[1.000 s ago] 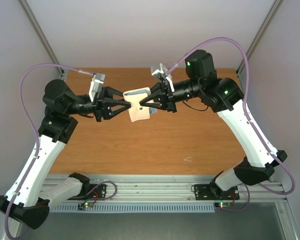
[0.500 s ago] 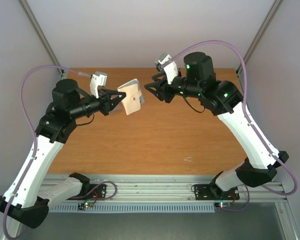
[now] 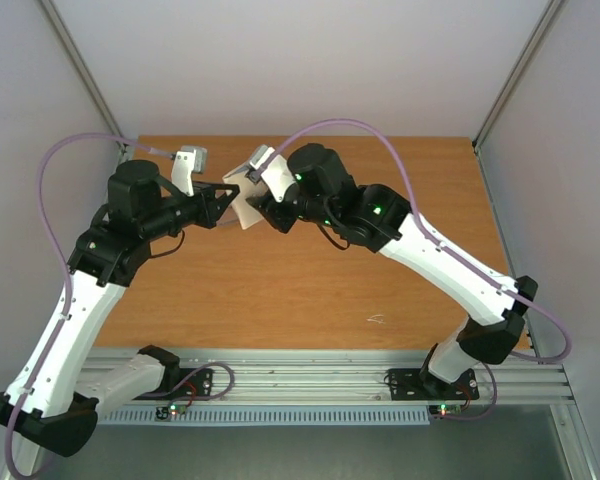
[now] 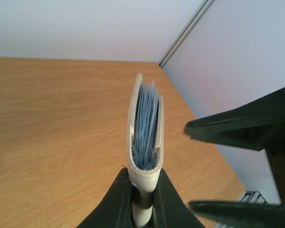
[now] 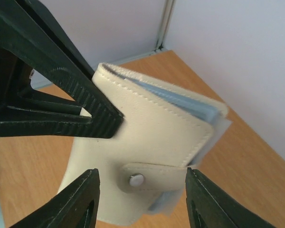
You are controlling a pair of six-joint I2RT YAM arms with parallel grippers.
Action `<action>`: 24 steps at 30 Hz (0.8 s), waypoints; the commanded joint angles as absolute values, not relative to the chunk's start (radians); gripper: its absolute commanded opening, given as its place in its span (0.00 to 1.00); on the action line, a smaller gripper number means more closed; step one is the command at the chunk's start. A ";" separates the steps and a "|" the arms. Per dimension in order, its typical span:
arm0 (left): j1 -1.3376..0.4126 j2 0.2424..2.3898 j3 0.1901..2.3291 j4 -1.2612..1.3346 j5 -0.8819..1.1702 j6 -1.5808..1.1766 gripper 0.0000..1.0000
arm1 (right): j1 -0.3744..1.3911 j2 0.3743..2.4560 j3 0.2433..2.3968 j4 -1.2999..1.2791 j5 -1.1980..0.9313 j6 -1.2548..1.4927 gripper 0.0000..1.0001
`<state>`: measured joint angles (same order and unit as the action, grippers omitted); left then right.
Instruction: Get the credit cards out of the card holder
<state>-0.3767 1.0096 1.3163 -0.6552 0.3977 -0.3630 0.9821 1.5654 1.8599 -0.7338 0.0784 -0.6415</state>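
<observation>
My left gripper [image 4: 143, 178] is shut on the spine end of the card holder [image 4: 145, 128], a beige wallet held edge-up above the table. Pale blue sleeves show between its two panels. No credit card can be picked out. In the right wrist view the holder [image 5: 147, 118] is closed by a strap [image 5: 156, 173] with a metal snap [image 5: 136, 179]. My right gripper [image 5: 141, 178] is open, its fingertips on either side of the strap and not touching it. From above, both grippers meet at the holder [image 3: 244, 207] at the back left of the table.
The wooden table [image 3: 310, 290] has grey walls behind and at both sides, with metal posts at the back corners. A small white mark [image 3: 376, 320] lies near the front right. The right arm's purple cable [image 3: 380, 135] arcs over the back.
My left gripper has drawn the holder back left and turned it. My right gripper let go, pulled away, then swung left and closed in on the holder's strap side with open jaws.
</observation>
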 commanded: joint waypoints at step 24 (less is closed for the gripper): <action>-0.379 1.019 1.340 -0.596 0.404 -0.396 0.00 | 0.986 1.680 1.932 -0.856 0.097 -0.706 0.41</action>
